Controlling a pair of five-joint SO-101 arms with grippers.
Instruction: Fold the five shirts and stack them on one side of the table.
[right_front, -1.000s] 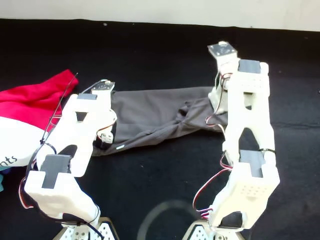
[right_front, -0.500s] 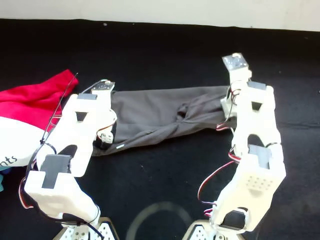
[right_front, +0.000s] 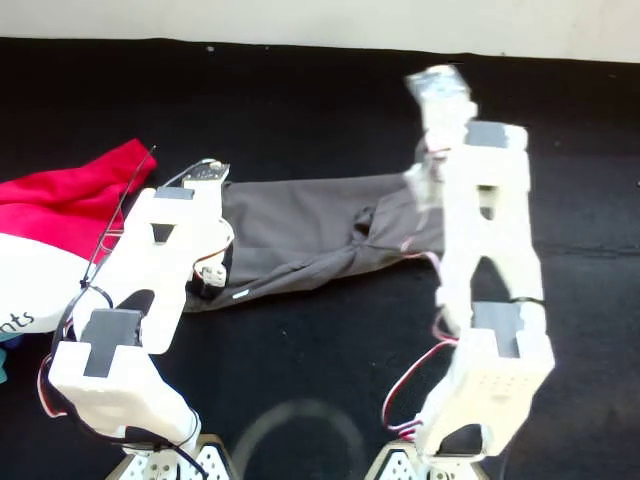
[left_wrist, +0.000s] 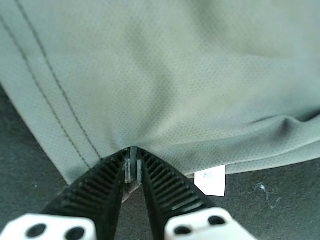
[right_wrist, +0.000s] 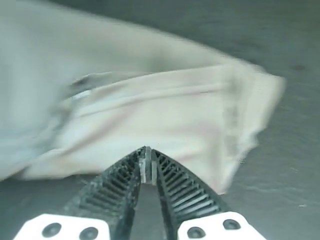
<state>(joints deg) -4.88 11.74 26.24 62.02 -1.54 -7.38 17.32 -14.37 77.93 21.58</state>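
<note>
Across the middle of the black table (right_front: 320, 100), the dark grey knit shirt (right_front: 300, 235) lies stretched out. The left gripper (left_wrist: 132, 170) pinches its stitched hem and the right gripper (right_wrist: 146, 170) moves empty above its opposite end, both jaws pressed together, probably to pull it flat for folding.

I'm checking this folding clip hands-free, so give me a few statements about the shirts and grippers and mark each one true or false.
1. The left gripper is shut on an edge of the grey shirt. True.
2. The grey shirt is folded into a neat square. False: it lies stretched long between the two grippers.
3. A red shirt lies against a white shirt on the table. True.
4. The right gripper is open over bare table. False: it is shut above the grey shirt.
</note>
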